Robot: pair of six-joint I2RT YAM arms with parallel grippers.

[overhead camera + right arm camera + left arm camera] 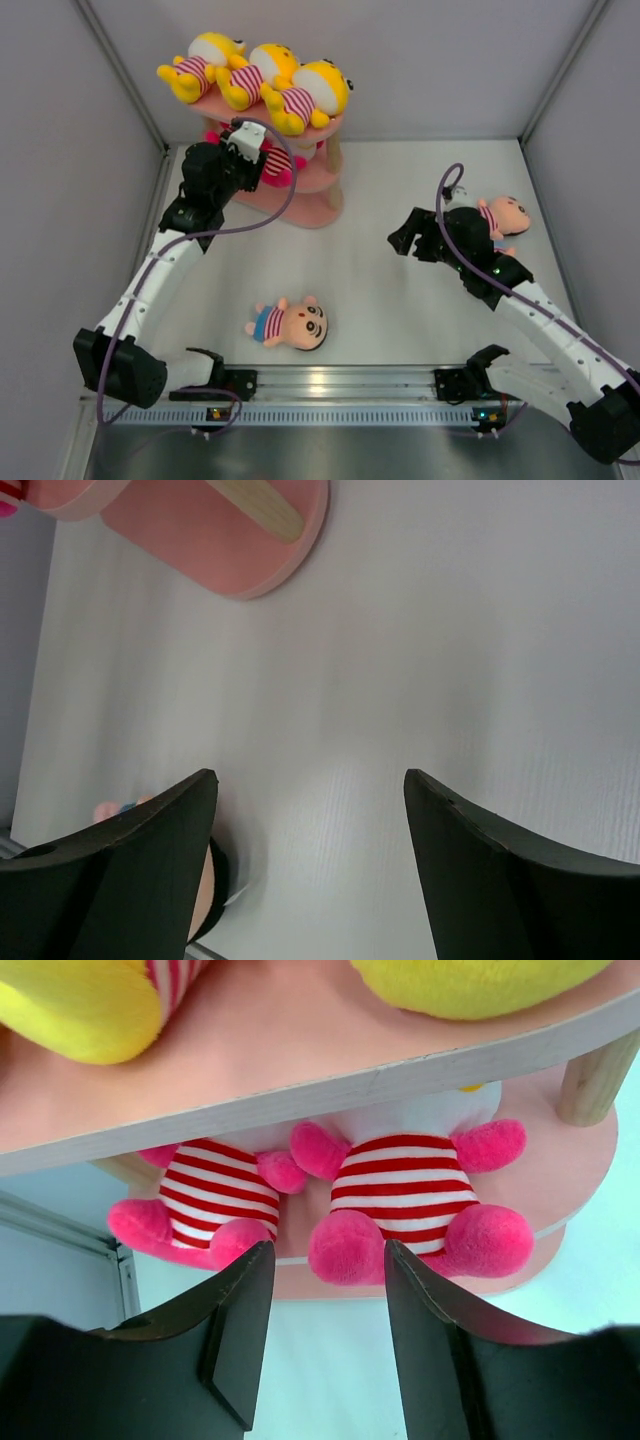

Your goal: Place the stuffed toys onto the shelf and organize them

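The left gripper (327,1265) is spread and empty. Directly ahead of it, two pink dolls (405,1185) in red-striped shirts sit on the middle board of the shelf (300,1055), their heads hidden by the top board. The right gripper (310,780) is spread and empty. Behind it lies a peach-faced doll (505,215), partly covered by the arm.

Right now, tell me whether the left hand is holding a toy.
No, the left hand is open and empty, facing two pink toys seated on the shelf.
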